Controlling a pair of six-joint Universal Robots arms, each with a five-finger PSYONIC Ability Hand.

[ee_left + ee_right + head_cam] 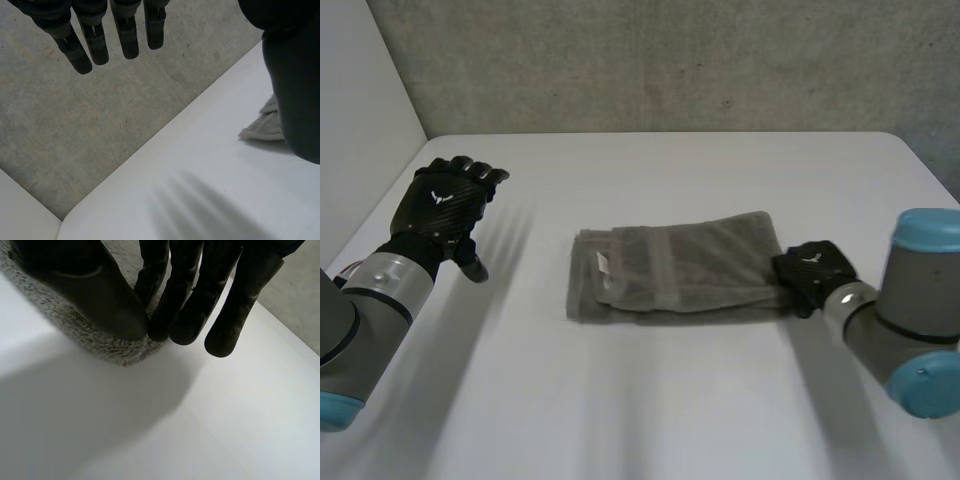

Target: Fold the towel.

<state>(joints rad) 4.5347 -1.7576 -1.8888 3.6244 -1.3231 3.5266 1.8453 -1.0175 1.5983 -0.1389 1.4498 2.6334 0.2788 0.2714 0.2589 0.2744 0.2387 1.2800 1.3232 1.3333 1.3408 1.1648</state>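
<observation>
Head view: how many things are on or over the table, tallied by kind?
towel: 1
robot hand: 2 (left robot hand, right robot hand)
Total: 3

Head view: high, behind and between the arms (380,295), facing down across the counter (670,400) toward the grey wall (670,60). Left wrist view: along the left robot hand (127,40), far off the counter corner. Right wrist view: close in, right robot hand (185,305) at towel (90,337) corner. Shared by all: towel
</observation>
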